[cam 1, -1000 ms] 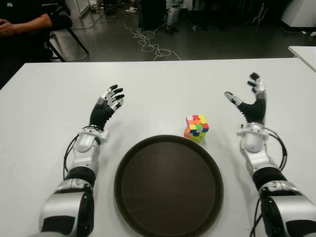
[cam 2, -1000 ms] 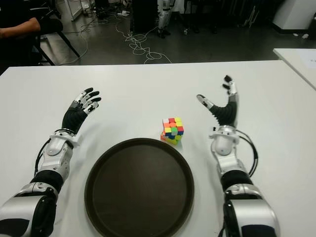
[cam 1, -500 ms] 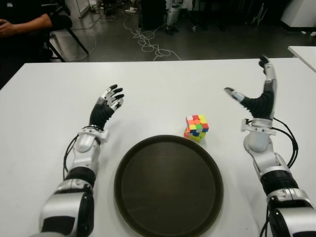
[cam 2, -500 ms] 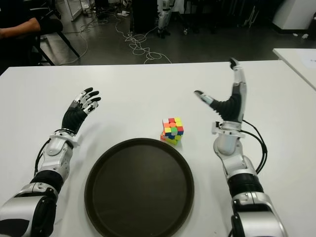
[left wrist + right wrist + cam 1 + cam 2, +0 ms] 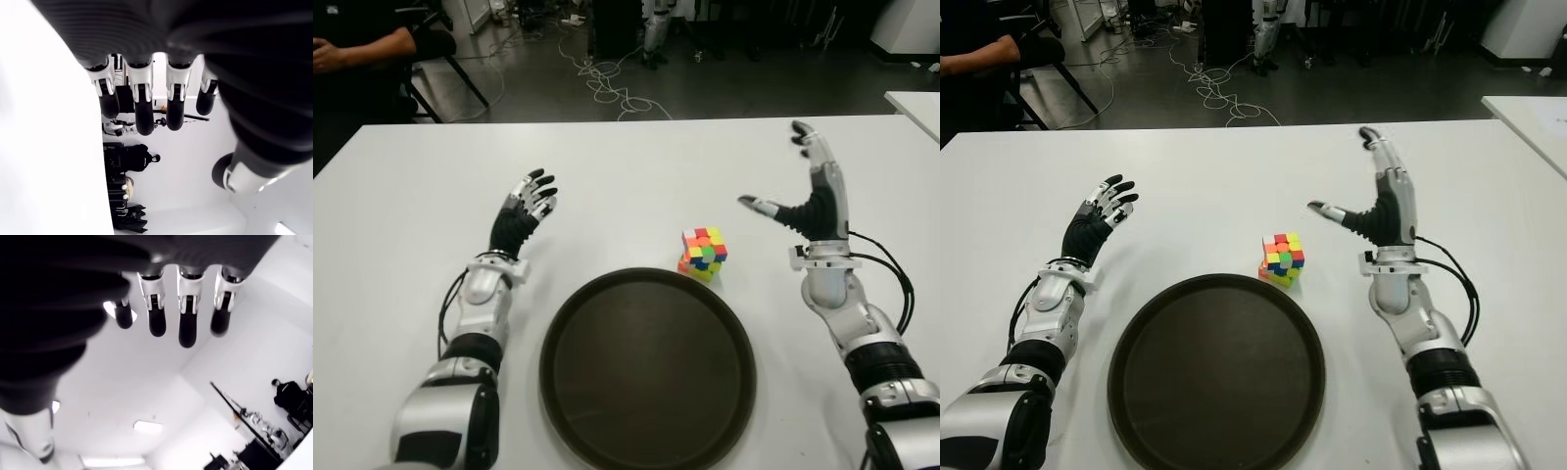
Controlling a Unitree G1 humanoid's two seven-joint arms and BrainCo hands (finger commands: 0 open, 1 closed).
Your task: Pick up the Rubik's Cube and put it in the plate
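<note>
Right hand (image 5: 808, 201) nearer now, fingers spread, right of Rubik's Cube (image 5: 703, 253), apart

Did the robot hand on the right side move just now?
Yes. The right robot hand has lifted and swung left toward the Rubik's Cube, which has stayed put by the plate.

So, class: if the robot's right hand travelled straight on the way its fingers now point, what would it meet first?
Probably nothing: the right hand is open, fingers aimed up and away over the bare table. The Rubik's Cube sits off to its left, outside that line, though depth is uncertain.
</note>
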